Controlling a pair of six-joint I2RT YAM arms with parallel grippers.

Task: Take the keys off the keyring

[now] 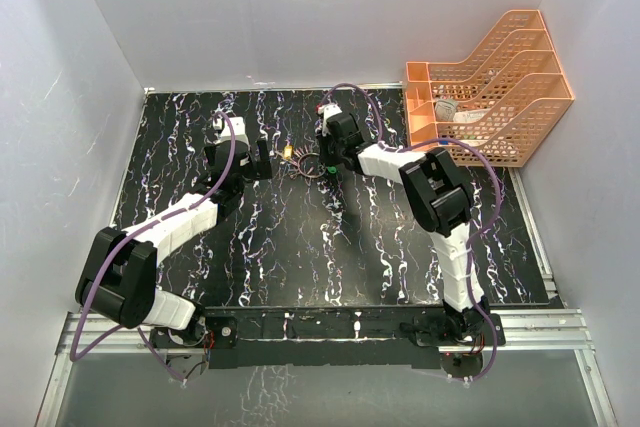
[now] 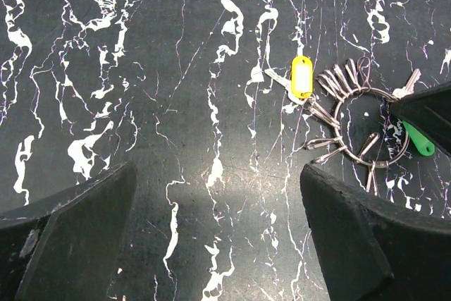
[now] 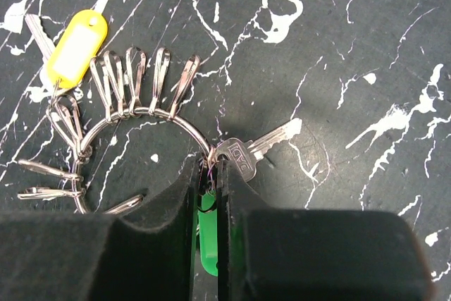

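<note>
The keyring [image 3: 151, 111] lies flat on the black marbled table; it also shows in the top view [image 1: 308, 164] and the left wrist view [image 2: 371, 128]. It carries several empty silvery clips [image 3: 134, 68], a yellow-headed key [image 3: 76, 47] and a silver key [image 3: 264, 146]. My right gripper [image 3: 209, 181] is shut on the green-headed key [image 3: 208, 241], right at the ring's edge. My left gripper [image 2: 218, 230] is open and empty, over bare table just left of the ring. The yellow head [image 2: 301, 77] and green head [image 2: 420, 142] show in the left wrist view.
An orange mesh file tray [image 1: 490, 82] stands at the back right of the table. White walls close in the left, back and right sides. The right gripper's finger [image 2: 430, 114] juts into the left wrist view beside the ring.
</note>
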